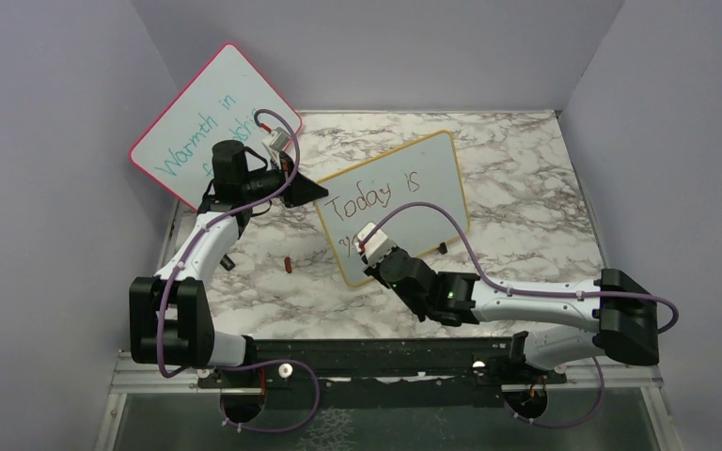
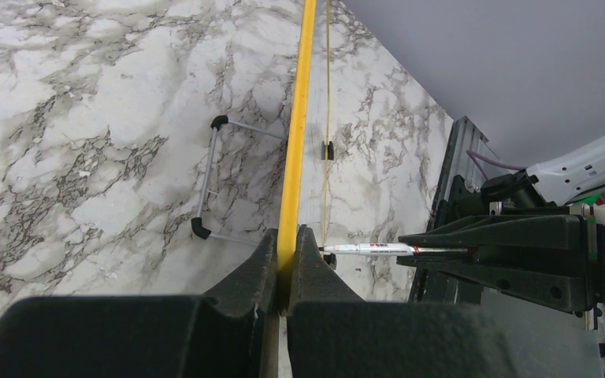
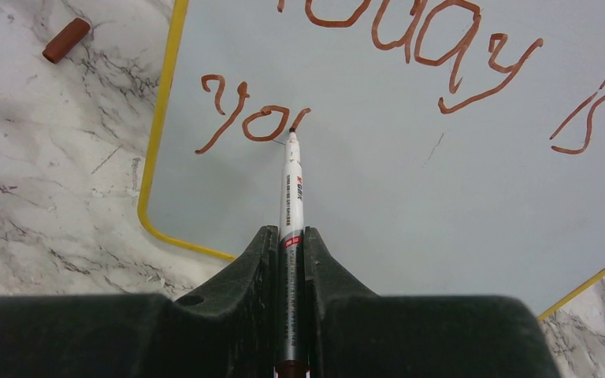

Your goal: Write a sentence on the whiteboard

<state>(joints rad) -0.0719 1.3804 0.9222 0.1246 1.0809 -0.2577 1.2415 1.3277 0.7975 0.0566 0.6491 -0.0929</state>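
Note:
The whiteboard [image 1: 437, 178] with the yellow frame stands tilted in the middle of the marble table. My left gripper [image 1: 303, 188] is shut on its upper left edge, and the left wrist view shows the yellow frame [image 2: 296, 142] pinched between the jaws [image 2: 286, 244]. My right gripper [image 1: 368, 246] is shut on a white marker [image 3: 292, 189]. The marker tip rests on the board just right of the "yo" [image 3: 264, 124]. The sentence [image 1: 367, 199] in red-brown reads "Today is" on the top line and "yo" below it.
A pink-framed board [image 1: 209, 117] with teal writing leans in the back left corner behind the left arm. The marker's red-brown cap [image 1: 287, 265] lies on the table left of the whiteboard. The whiteboard's wire stand [image 2: 209, 177] rests on the marble behind it.

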